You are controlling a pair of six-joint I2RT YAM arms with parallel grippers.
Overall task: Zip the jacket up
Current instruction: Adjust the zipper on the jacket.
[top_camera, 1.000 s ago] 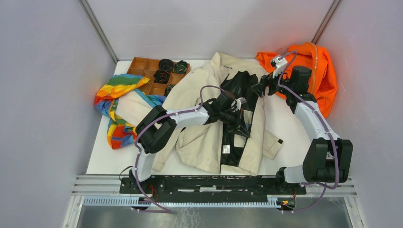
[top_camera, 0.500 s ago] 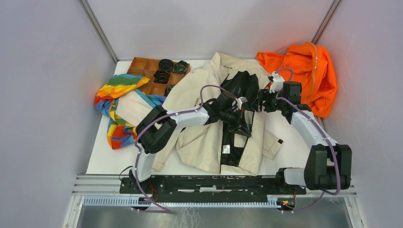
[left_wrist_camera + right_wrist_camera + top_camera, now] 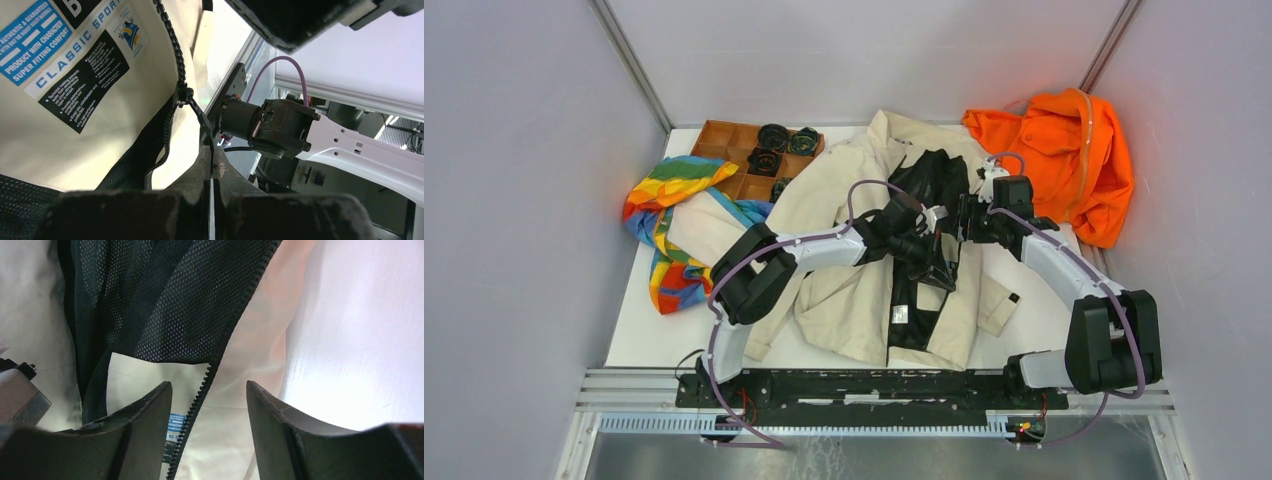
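The jacket [image 3: 849, 300] lies open and front up across the middle of the tabletop [image 3: 639, 335], black lining showing. At mid-front the left tool [image 3: 210, 165] is clamped on the zipper pull [image 3: 201, 119]. Just beyond, the right tool [image 3: 209, 390] stands parted astride the toothed zipper edge [image 3: 226, 335]. Farther back lie an orange garment [image 3: 1064, 150] and a wooden tray [image 3: 719, 140].
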